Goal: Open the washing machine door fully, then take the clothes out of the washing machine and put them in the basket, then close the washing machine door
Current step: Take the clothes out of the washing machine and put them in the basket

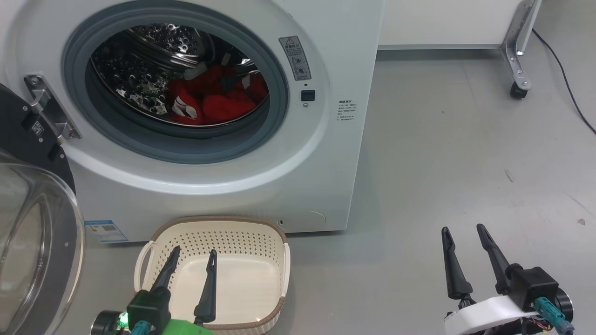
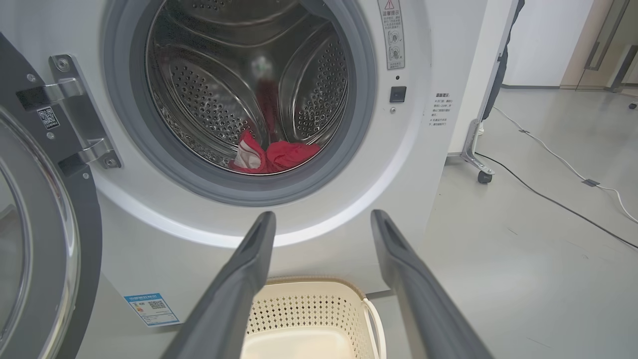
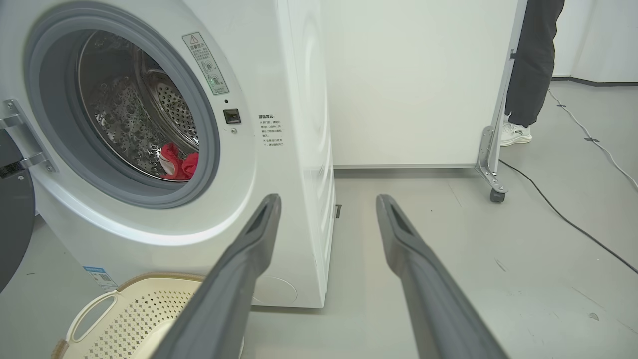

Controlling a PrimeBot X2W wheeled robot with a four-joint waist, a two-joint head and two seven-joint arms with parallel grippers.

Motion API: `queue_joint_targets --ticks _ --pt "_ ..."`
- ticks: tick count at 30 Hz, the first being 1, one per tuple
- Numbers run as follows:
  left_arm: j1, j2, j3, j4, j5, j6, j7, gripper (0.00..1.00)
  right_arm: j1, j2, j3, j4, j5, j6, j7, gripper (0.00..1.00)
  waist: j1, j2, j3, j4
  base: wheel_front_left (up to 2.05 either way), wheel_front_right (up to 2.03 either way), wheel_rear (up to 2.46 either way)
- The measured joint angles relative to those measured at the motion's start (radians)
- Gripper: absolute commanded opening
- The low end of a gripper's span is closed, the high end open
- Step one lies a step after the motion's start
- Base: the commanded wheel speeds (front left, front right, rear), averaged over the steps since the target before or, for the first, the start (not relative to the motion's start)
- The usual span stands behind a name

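Observation:
The white washing machine [image 1: 326, 153] [image 2: 428, 164] [image 3: 299, 149] stands with its round black-rimmed door [image 1: 32, 223] [image 2: 35, 224] swung open to the left on its hinge. Red clothes [image 1: 214, 100] [image 2: 279, 155] [image 3: 178, 162] with white patches lie at the bottom of the steel drum. The cream basket [image 1: 219, 232] [image 2: 309, 311] [image 3: 134, 309] sits empty on the floor in front of the machine. My left gripper [image 1: 193, 253] [image 2: 323, 217] hangs open over the basket. My right gripper [image 1: 463, 230] [image 3: 328, 199] is open above bare floor to the machine's right.
A white panel on castors [image 1: 517, 88] [image 3: 496, 194] stands behind and right of the machine. A person's leg and white shoe [image 3: 516, 132] show past it. Cables [image 1: 565, 74] [image 2: 558, 159] run across the grey floor on the right.

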State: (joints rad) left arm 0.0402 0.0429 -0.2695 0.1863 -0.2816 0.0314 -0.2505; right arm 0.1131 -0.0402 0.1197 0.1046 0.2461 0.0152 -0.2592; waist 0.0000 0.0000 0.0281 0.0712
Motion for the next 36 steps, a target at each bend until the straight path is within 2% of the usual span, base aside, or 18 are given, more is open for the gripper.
queue_joint_targets --ticks 11,22,36 --pt "-0.012 0.000 -0.019 0.005 0.000 0.007 0.001 1.00 0.000 0.000 0.001 -0.014 -0.002 0.001 0.000 1.00 0.0000 0.0000 0.042 0.006 0.00 0.00 0.00" --pt "-0.098 0.000 -0.029 0.035 -0.010 0.007 0.013 1.00 -0.022 0.000 0.007 -0.044 -0.039 0.014 0.000 1.00 0.0000 0.0000 0.149 0.010 0.00 0.00 0.00" --pt "-0.299 -0.002 -0.043 0.141 -0.125 -0.010 0.114 1.00 -0.128 -0.002 0.026 -0.090 -0.063 0.036 0.000 1.00 0.0000 0.0000 0.336 -0.002 0.00 0.00 0.00"
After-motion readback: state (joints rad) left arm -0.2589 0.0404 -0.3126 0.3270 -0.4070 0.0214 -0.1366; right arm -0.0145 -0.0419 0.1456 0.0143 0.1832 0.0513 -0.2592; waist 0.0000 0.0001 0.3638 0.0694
